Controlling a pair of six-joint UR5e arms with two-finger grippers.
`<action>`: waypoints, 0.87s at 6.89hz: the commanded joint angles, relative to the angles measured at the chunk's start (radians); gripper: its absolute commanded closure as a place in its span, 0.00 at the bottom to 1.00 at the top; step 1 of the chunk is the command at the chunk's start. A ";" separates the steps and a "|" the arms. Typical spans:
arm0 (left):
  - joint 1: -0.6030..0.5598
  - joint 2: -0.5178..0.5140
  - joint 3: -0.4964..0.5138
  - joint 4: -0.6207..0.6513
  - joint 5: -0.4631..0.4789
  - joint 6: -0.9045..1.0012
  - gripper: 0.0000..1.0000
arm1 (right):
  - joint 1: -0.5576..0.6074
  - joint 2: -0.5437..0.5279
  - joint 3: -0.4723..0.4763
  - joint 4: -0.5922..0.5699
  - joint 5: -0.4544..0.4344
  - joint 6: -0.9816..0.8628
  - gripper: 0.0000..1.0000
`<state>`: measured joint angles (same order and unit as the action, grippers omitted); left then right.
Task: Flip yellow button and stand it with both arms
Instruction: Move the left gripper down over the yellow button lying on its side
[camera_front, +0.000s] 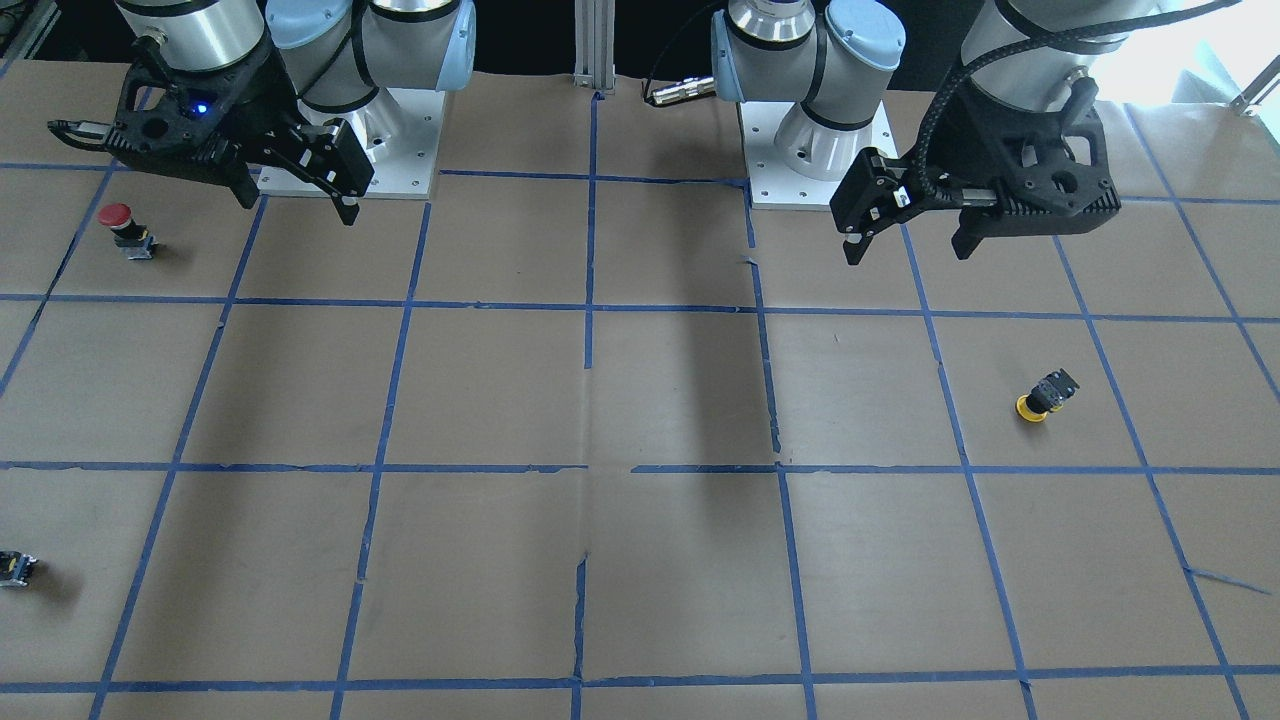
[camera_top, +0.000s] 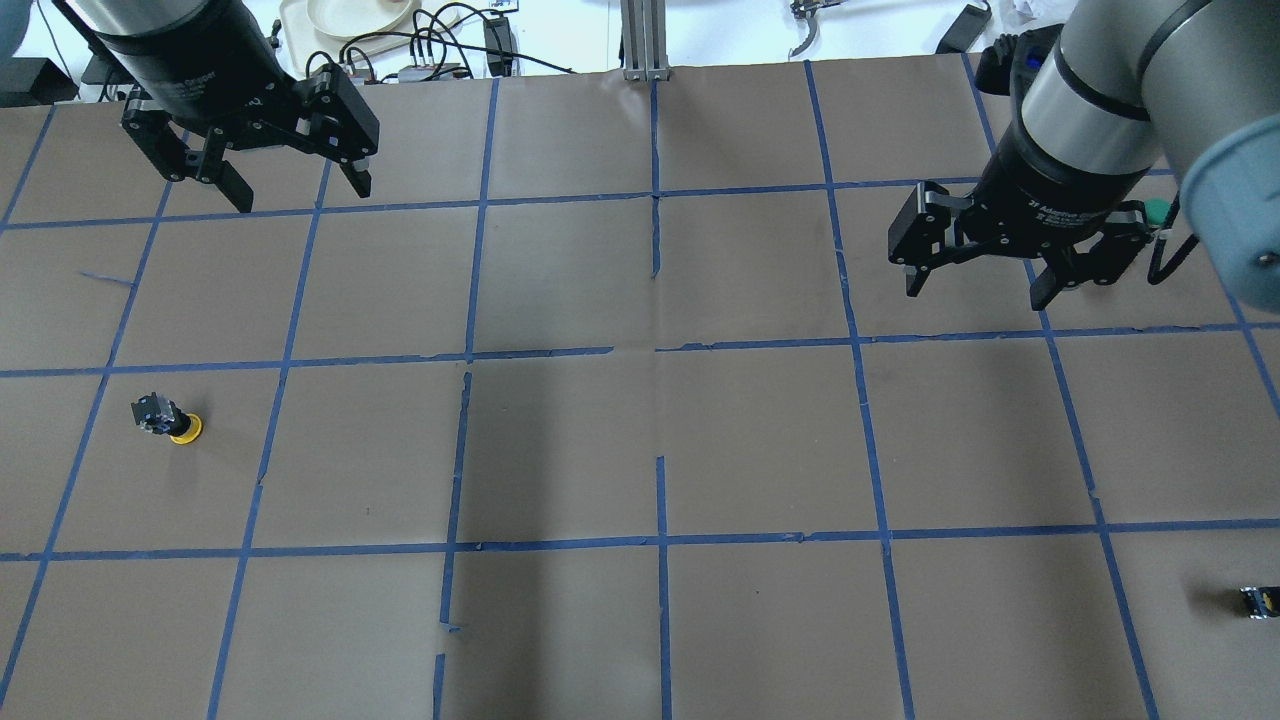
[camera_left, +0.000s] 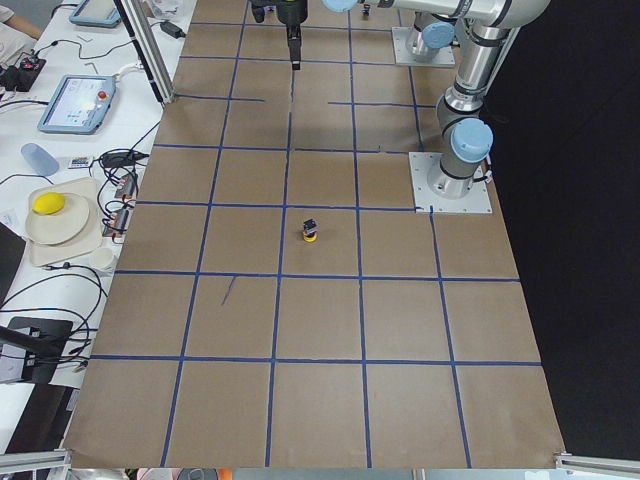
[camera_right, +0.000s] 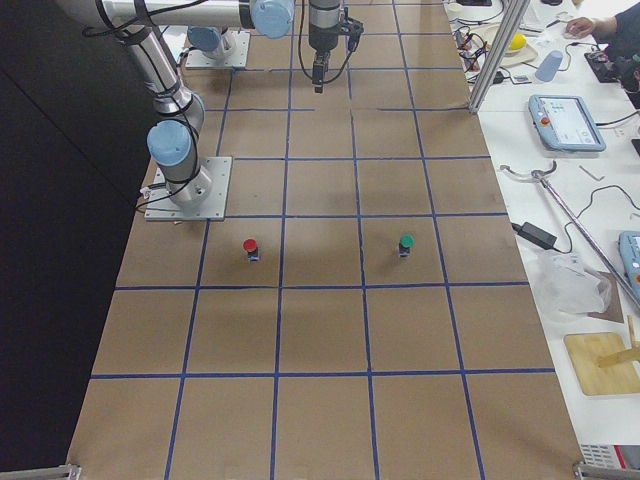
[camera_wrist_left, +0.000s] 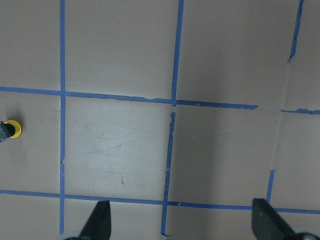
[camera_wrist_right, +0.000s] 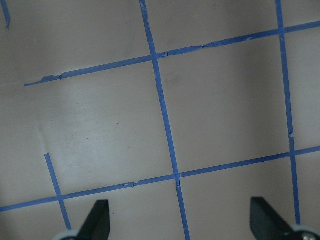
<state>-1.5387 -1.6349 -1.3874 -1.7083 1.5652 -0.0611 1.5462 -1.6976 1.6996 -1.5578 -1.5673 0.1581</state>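
Nearest us, from the end on the robot's left, the table (camera_left: 320, 410) was brown paper ruled into squares with blue tape (camera_top: 662, 600). We took the table's middle as a dial, with 12 o'clock pointing away from the robot.

Next came the yellow button (camera_top: 170, 420), at 9 o'clock, inside a square and touching no tape. It appeared to rest on its side with the dark body beside the yellow cap.

Beyond it, at 9 o'clock, the left tool (camera_top: 302, 198) hung above the table, its fingers spread wide with nothing between them. The button sat well apart from it, toward its 9 o'clock.

Farther along, near 3 o'clock, the right tool (camera_top: 976, 295) hung likewise, fingers spread wide and gripping nothing. Both wrist cameras showed bare paper between the fingertips.

Farthest of all stood two capped buttons, each upright. The green button (camera_right: 406, 243) was at 2 o'clock, near the right tool, and the red button (camera_front: 122, 228) at 4 o'clock.
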 joint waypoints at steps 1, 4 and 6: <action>0.003 -0.002 -0.004 0.004 0.007 0.010 0.00 | -0.003 0.015 -0.070 0.001 0.001 -0.005 0.00; 0.144 -0.026 -0.100 0.007 0.010 0.269 0.00 | 0.000 0.058 -0.121 0.005 -0.002 -0.003 0.00; 0.263 -0.026 -0.195 0.083 0.012 0.518 0.01 | 0.000 0.058 -0.118 0.004 -0.002 -0.002 0.00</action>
<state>-1.3442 -1.6604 -1.5281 -1.6650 1.5759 0.3163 1.5458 -1.6405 1.5812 -1.5532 -1.5684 0.1558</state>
